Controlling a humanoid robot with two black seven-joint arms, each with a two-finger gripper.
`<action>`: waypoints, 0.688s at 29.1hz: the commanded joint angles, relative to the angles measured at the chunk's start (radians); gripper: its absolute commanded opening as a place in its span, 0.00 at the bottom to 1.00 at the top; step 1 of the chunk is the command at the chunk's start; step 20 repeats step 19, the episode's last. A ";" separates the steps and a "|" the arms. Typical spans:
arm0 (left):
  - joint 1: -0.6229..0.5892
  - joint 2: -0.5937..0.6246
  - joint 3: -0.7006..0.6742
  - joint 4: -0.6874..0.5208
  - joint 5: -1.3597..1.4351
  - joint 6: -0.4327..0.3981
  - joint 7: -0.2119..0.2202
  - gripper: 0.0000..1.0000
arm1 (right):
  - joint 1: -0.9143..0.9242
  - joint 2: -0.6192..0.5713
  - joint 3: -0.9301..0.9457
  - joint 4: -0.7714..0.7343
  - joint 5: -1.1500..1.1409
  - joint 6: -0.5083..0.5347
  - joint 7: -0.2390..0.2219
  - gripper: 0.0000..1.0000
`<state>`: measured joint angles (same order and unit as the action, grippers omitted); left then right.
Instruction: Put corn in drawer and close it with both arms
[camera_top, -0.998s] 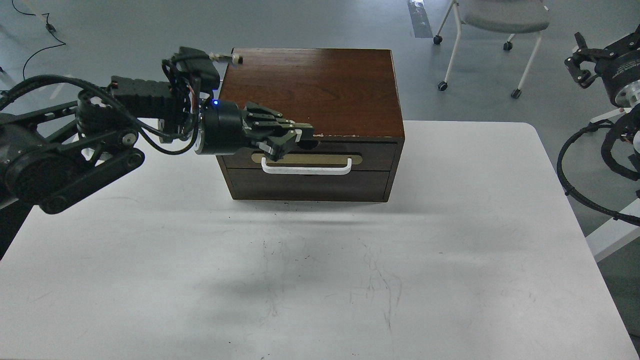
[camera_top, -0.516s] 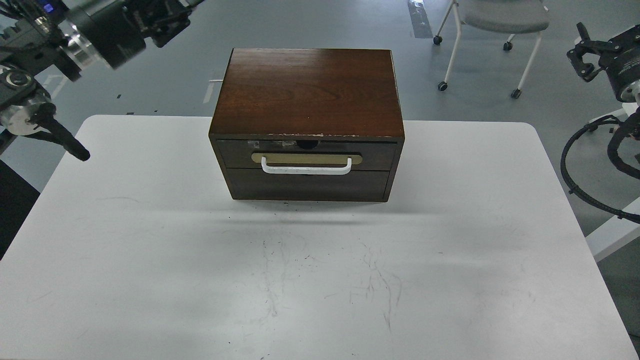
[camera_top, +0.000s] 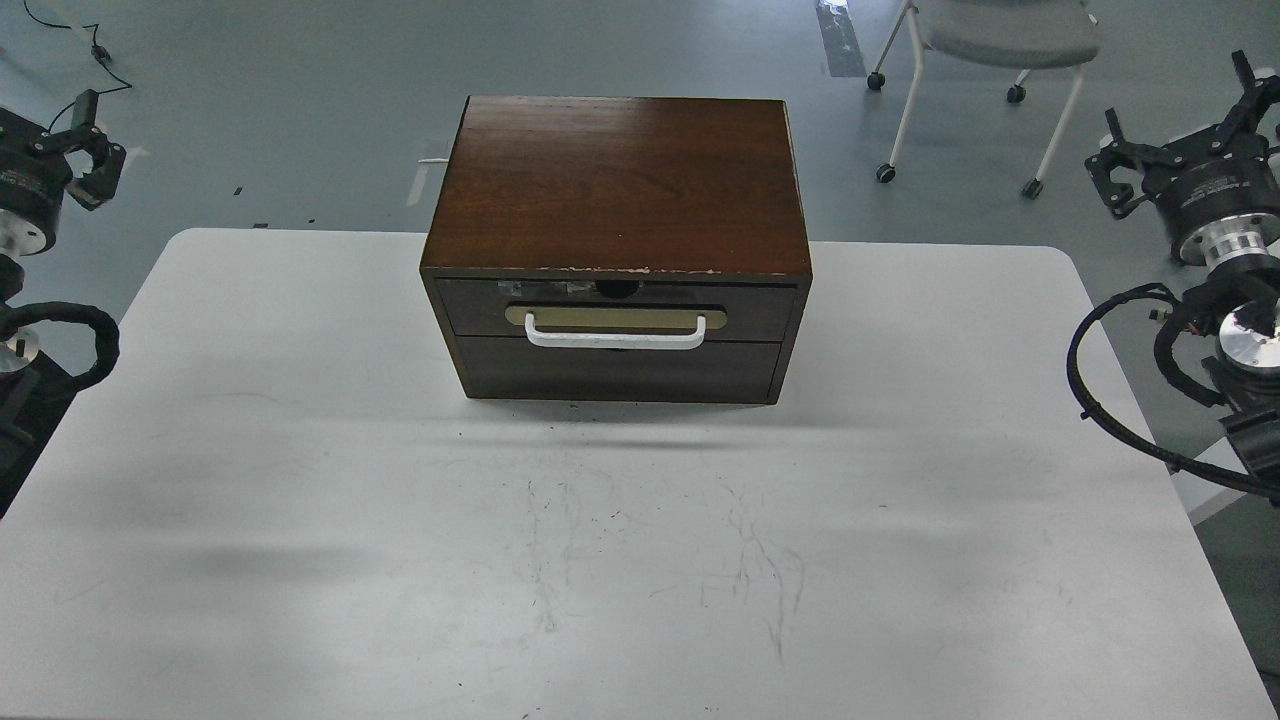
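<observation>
The dark brown drawer sits pushed in flush at the top of a wooden cabinet at the back middle of the white table. Its white bar handle faces me. The corn is out of view. My left gripper is raised at the far left edge, off the table, open and empty, far from the drawer. My right gripper is raised at the far right edge, its fingers spread open and empty.
A plain dark panel lies below the drawer. A grey chair on castors stands on the floor behind the table at the right. Black cables loop from my right arm beside the table's right edge.
My left arm has pulled away from the drawer front, swung up and settled at the far left edge. My right gripper has shifted a little left and down. The drawer stays pushed in.
</observation>
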<state>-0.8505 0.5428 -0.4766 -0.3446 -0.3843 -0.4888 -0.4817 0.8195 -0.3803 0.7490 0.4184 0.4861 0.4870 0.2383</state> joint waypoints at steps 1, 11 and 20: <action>0.004 -0.015 0.000 -0.001 0.001 0.000 0.011 0.99 | 0.007 0.006 -0.003 -0.010 -0.001 -0.001 0.006 1.00; 0.027 -0.089 0.000 -0.001 0.001 0.000 0.023 0.99 | -0.003 -0.037 -0.014 -0.015 -0.006 0.002 0.006 1.00; 0.062 -0.122 -0.002 -0.001 0.001 0.000 0.023 0.99 | -0.003 -0.034 -0.016 -0.013 -0.006 0.002 0.006 1.00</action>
